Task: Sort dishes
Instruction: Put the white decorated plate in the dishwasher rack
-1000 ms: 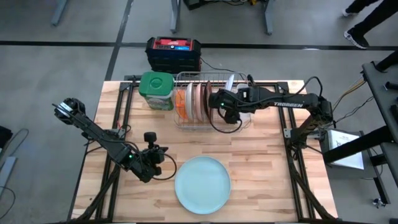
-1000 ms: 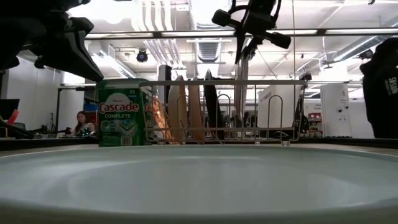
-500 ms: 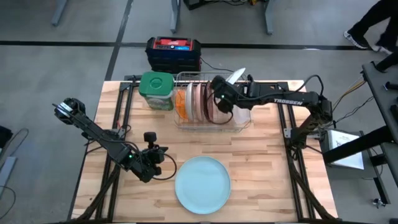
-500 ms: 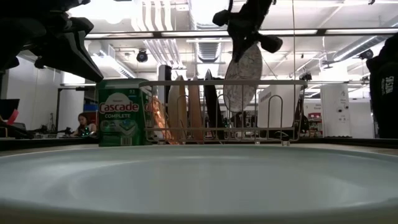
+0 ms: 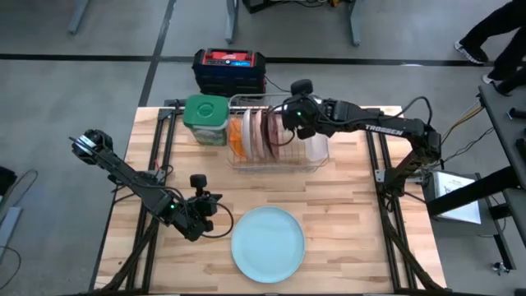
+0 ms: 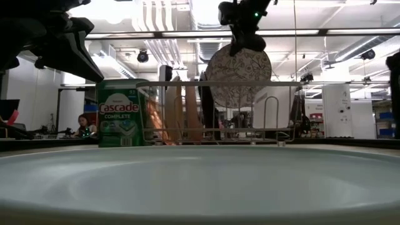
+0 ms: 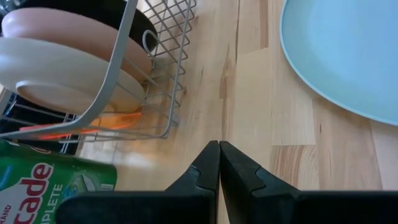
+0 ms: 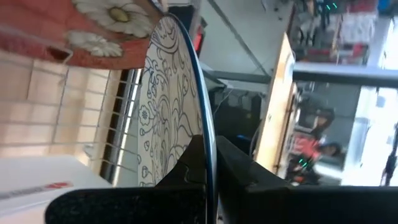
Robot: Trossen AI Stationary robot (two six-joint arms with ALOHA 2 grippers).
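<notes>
While the right gripper (image 6: 245, 39) was clamped on the patterned plate (image 6: 238, 77) above the dish rack (image 5: 275, 140), upper centre, lifting straight up would clear the wires.

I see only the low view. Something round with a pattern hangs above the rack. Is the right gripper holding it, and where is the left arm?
Observer: Yes. The right wrist view shows the right gripper shut on the patterned plate, its rim between the fingers.
Operator: Is the plate out of the rack?
Observer: From above, it hangs over the wire rack, next to the plates standing in it.
Operator: And the left arm?
Observer: The left gripper waits shut, about midway between the table's front and back, left of the light blue plate.
</notes>
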